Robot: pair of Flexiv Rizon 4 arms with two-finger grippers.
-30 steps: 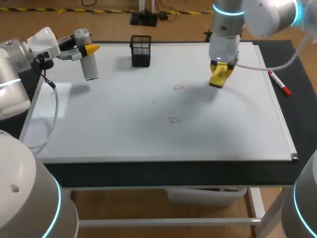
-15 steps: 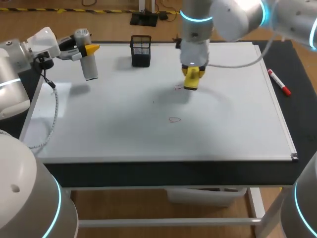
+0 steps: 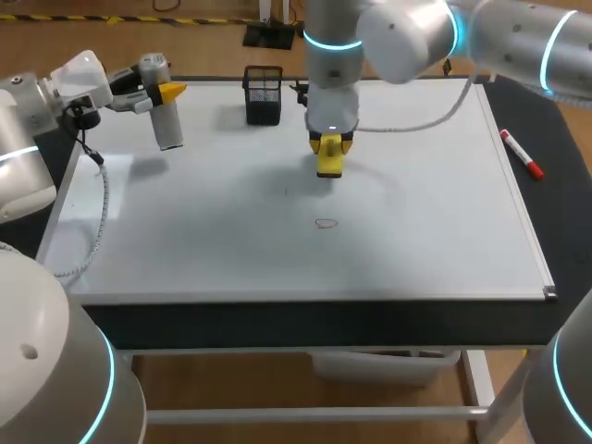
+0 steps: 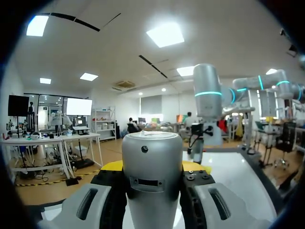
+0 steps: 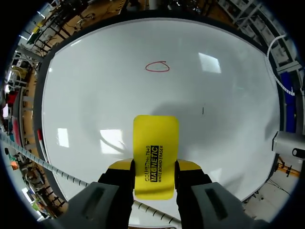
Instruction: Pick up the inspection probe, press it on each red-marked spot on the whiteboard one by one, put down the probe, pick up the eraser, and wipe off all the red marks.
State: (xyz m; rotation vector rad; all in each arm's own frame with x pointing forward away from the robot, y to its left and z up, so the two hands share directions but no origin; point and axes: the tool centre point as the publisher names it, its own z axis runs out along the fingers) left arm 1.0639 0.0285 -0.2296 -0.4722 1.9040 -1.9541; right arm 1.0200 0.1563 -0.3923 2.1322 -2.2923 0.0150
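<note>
Head view has the right claw (image 3: pixel 330 148) reaching past the middle of the whiteboard (image 3: pixel 435 213), pointing straight down and clamped on a yellow eraser (image 3: pixel 330 166) at about 12 o'clock from the board's centre. The right wrist view confirms the grasp: both yellow tips pinch the eraser (image 5: pixel 156 152) by its long sides, so its flat face is turned to the board, which suits wiping. That face does not touch the board, but hangs above it.

One red mark (image 3: pixel 325 223) shows, a small loop at 6 o'clock from the eraser and apart from it. From the right wrist it lies ahead of the eraser, red mark (image 5: pixel 157 67) and eraser roughly in line. Anything under the eraser is hidden.

At 10 o'clock the left claw (image 3: pixel 159 96) is held above the board's far corner, closed around the grey, barrel-shaped probe (image 3: pixel 166 125). The left wrist view shows the probe (image 4: pixel 152 167) gripped between both fingers. It has not been set down; kept out there, it probably just leaves the middle free for the wiping arm.

A black mesh basket (image 3: pixel 264 94) stands at 11 o'clock near the board's far edge. A red marker (image 3: pixel 523 154) lies at 3 o'clock on the dark table (image 3: pixel 560 194) beside the board.

My judgement: wiping has not begun yet, and the other red mark, hidden behind the eraser, is the next thing to clear.
</note>
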